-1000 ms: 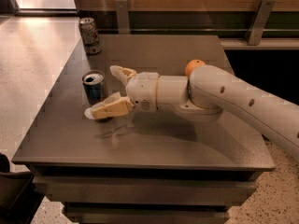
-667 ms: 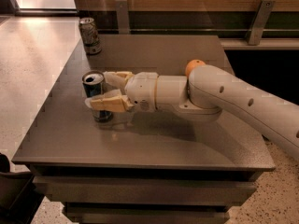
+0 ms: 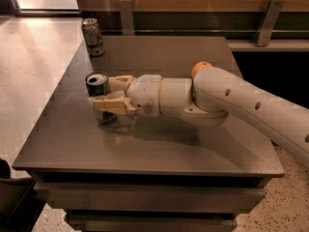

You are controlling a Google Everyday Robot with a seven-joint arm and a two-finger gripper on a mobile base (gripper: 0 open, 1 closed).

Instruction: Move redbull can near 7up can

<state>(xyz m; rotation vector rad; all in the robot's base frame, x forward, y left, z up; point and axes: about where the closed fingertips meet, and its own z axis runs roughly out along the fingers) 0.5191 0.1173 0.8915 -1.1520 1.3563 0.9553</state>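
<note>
"Since a second ago the end effector (image 3: 102, 92) has barely moved at the redbull can (image 3: 96, 83) and its fingers have drawn in: one in front of the can, one behind it."

"Are you holding it?"

"I judge so. Both fingers look pressed against the can's body, so I call it clenched on the redbull can. The can stands upright on the surface (image 3: 72, 144), base down, not lifted."

"And the target?"

"The 7up can (image 3: 92, 36) stands upright at the far corner of the surface, well apart from the redbull can and almost straight beyond it, as the camera sees it."

"So what does the move turn on?"

"My arm (image 3: 251, 100) reaches in level from the picture's right, so the carry runs away from the camera, roughly crosswise to the forearm. I'd keep the can's long axis vertical and stop just beside the 7up can — any overshoot could knock it off that corner."
</note>
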